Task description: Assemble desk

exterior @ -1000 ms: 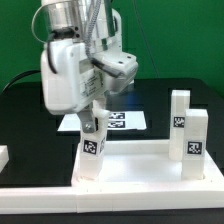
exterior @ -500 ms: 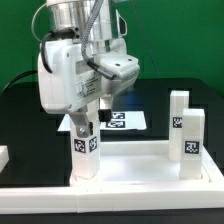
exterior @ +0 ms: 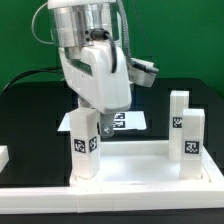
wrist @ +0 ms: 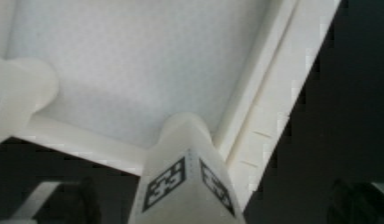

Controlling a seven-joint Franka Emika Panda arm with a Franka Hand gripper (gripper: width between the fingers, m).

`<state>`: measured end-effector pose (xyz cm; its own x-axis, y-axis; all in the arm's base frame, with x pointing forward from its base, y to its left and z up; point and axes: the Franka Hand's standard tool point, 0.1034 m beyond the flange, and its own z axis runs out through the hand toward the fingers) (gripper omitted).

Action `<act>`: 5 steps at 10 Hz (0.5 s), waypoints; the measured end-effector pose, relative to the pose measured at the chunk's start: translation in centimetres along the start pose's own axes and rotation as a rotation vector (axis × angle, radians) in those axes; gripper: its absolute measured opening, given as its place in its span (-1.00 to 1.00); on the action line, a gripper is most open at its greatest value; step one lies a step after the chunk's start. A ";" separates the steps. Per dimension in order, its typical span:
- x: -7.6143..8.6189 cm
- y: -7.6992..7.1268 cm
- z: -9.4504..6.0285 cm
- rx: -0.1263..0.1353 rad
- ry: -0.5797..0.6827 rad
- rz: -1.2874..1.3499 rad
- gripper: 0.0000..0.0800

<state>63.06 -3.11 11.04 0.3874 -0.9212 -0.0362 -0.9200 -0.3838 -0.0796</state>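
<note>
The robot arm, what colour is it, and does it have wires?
The arm is a chunky white plastic shell with rounded edges, topped by a shiny silver ring near the wrist. A white box sits on its side, and thin dark cables run up behind it. Its claw is mostly hidden under the white body.

The tabletop panel (exterior: 130, 165) looks like white plastic, and in the wrist view its inner face (wrist: 153, 70) shows a fine grainy, matt texture. The leg posts (exterior: 85, 145) are the same matt white, each with a printed black-and-white tag (exterior: 81, 145). The arm's housing (exterior: 95, 70) is smooth, slightly glossy white plastic. The table (exterior: 30, 115) is matt black.
</note>
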 end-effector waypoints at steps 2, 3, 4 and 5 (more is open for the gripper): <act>0.1 0.1 0.0 -0.003 0.002 -0.146 0.62; 0.8 0.1 -0.3 -0.038 0.009 -0.414 0.62; 1.1 -0.2 -0.4 -0.039 0.014 -0.467 0.62; 1.0 -0.2 -0.3 -0.038 0.012 -0.425 0.55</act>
<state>63.56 -3.96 11.32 0.7322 -0.6811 0.0039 -0.6802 -0.7315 -0.0484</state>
